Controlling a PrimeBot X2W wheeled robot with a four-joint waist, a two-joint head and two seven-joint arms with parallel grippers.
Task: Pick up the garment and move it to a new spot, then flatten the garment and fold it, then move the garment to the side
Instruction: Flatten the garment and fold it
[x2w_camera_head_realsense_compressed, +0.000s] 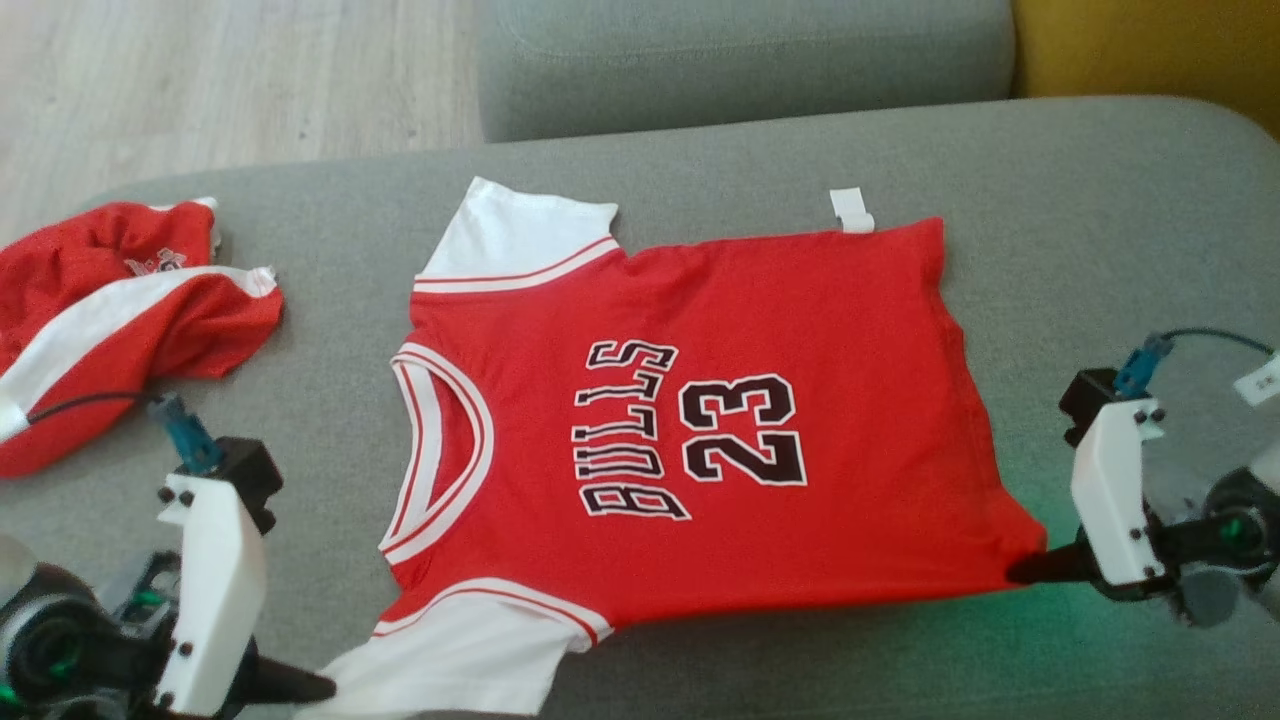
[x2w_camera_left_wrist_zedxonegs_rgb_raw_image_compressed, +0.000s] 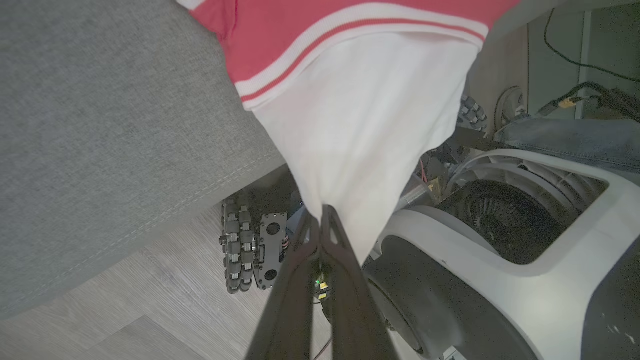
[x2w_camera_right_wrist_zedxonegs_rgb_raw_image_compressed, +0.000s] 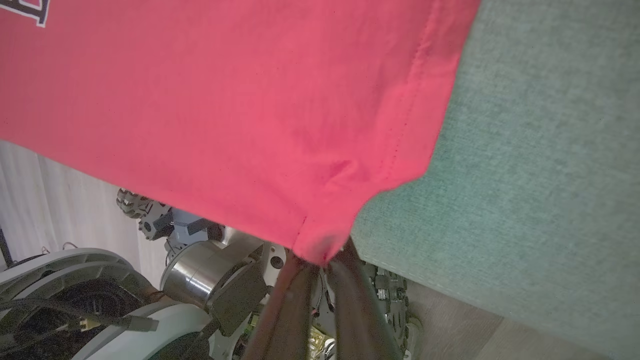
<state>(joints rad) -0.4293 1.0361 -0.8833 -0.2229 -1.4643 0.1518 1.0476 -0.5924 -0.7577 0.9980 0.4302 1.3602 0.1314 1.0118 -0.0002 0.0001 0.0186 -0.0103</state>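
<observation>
The jersey (x2w_camera_head_realsense_compressed: 720, 330) spreads ahead of both claws, its collar-to-hem axis running between them; left claw (x2w_camera_head_realsense_compressed: 318, 688) clamped on the white sleeve (x2w_camera_head_realsense_compressed: 470, 650), right claw (x2w_camera_head_realsense_compressed: 1015, 572) clamped on the hem corner (x2w_camera_head_realsense_compressed: 1015, 535).

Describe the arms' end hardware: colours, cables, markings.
The left gripper and right gripper match: long dark tapering fingers, white plastic brackets with dark screws, a black block on top with a teal connector and thin black cable. The right cable bears a white tag. The wrists show green lights.

Jersey's near sleeve (x2w_camera_head_realsense_compressed: 450, 655) — clipped by bottom edge.
</observation>
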